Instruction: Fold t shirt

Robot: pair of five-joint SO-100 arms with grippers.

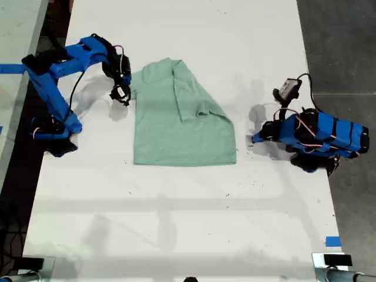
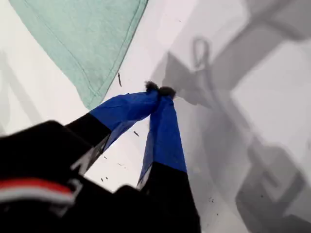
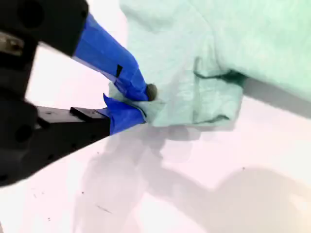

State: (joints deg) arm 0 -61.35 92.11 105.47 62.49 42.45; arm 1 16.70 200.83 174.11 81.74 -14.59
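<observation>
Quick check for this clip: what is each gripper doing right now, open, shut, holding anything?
My first gripper: shut, holding nothing, over the bare table near the t shirt.
My second gripper: shut on the t shirt's edge.

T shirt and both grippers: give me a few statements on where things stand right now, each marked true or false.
1. My second gripper is shut on an edge of the t shirt. True.
2. My first gripper is holding the t shirt. False: it is shut on nothing, over bare table beside the shirt's corner.
3. One sleeve is already folded in over the shirt body. True.
4. The arm gripping the shirt is at the exterior view's right. False: it is at the exterior view's left.
5. The shirt hangs off the table edge. False: it lies wholly on the table.
</observation>
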